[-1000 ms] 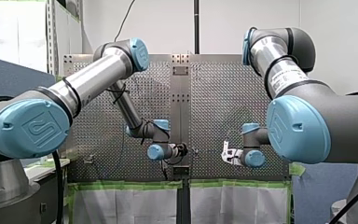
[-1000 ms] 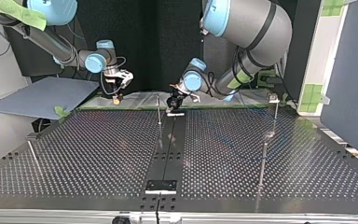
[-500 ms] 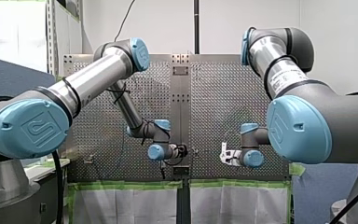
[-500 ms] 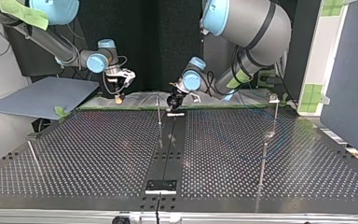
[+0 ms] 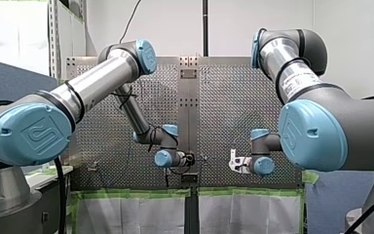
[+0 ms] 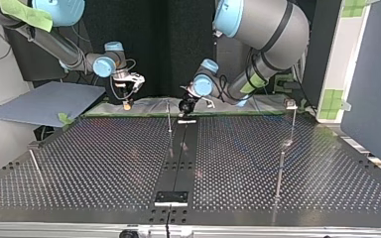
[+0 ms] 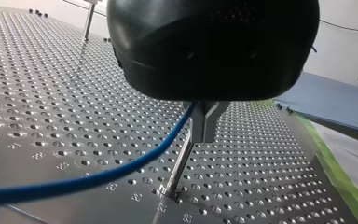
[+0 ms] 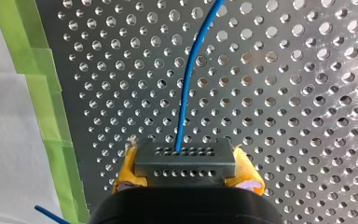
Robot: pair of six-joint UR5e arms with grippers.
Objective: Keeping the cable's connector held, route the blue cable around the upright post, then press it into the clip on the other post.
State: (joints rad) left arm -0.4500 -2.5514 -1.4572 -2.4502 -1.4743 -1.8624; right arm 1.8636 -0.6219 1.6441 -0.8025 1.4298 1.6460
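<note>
In the right wrist view the yellow pads [image 8: 125,173] of my right gripper [image 8: 186,174] are shut on a grey, perforated connector [image 8: 185,161]. The blue cable [image 8: 186,93] leaves it and runs ahead over the perforated table. In the left wrist view my black left gripper [image 7: 203,133] is shut on the blue cable [image 7: 121,170], which trails away low over the table. A thin upright post [image 7: 179,163] stands just beyond its fingers. In the top view my left gripper [image 6: 185,106] sits beside that post [image 6: 168,116] and my right gripper [image 6: 126,103] is at the left.
A taller post with a clip on top [image 6: 292,115] stands at the top view's right, with another post [image 6: 279,173] nearer the camera and a leaning one [image 6: 33,161] at the left. Green tape [image 8: 51,107] lines the table edge by my right gripper.
In the top view my right gripper has drifted a little toward the middle with the connector. My left gripper has shifted only slightly by the post.
</note>
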